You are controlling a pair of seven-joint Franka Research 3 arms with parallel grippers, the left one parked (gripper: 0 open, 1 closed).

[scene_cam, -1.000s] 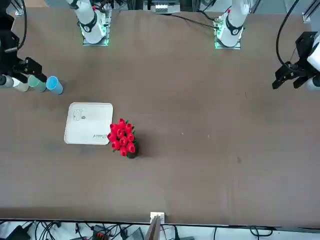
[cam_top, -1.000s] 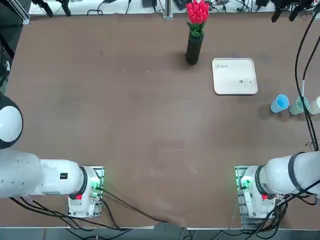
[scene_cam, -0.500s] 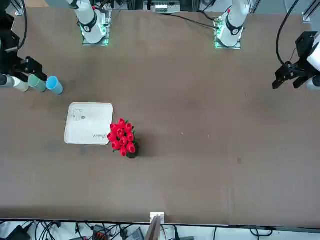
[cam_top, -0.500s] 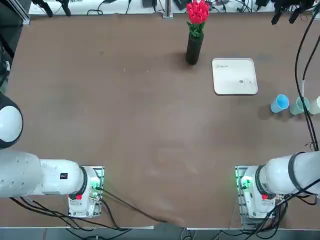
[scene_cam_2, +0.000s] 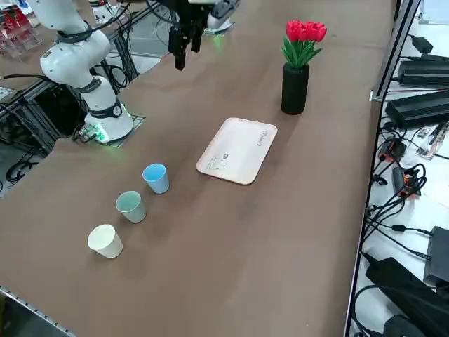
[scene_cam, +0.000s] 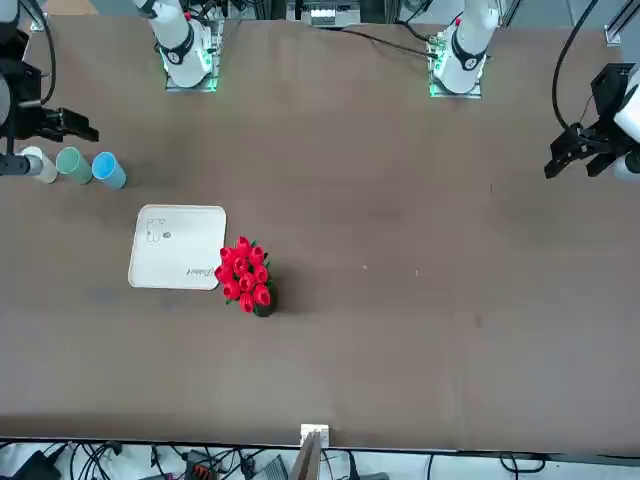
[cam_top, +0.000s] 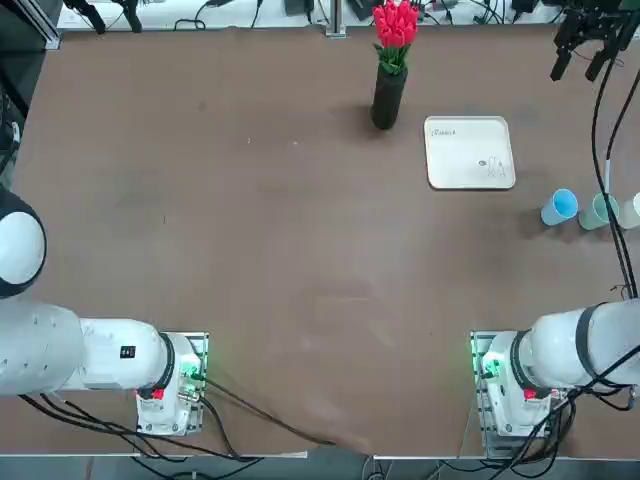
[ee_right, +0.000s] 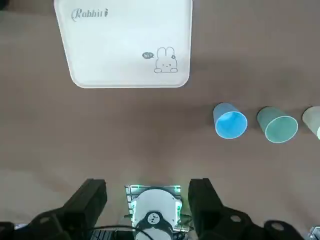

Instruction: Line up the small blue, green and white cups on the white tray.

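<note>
Three small cups stand in a row on the bare table near its right edge: blue (cam_top: 559,207), green (cam_top: 599,211) and white (cam_top: 631,211). From the side they read blue (scene_cam_2: 156,177), green (scene_cam_2: 130,206), white (scene_cam_2: 105,241). The white tray (cam_top: 470,152) lies empty a short way from the blue cup, toward the far side and the table's middle. My right gripper (ee_right: 147,200) hangs high over the table, open and holding nothing. It looks down on the tray (ee_right: 125,45) and the blue cup (ee_right: 230,120). In the top view the gripper (cam_top: 580,60) shows at the far right corner.
A tall dark vase with red flowers (cam_top: 388,95) stands just left of the tray, near the table's far edge. Cables run along the right side of the table (scene_cam_2: 393,175).
The right gripper has shifted, coming further into the top view from the far right edge. Cups and tray have not moved.
</note>
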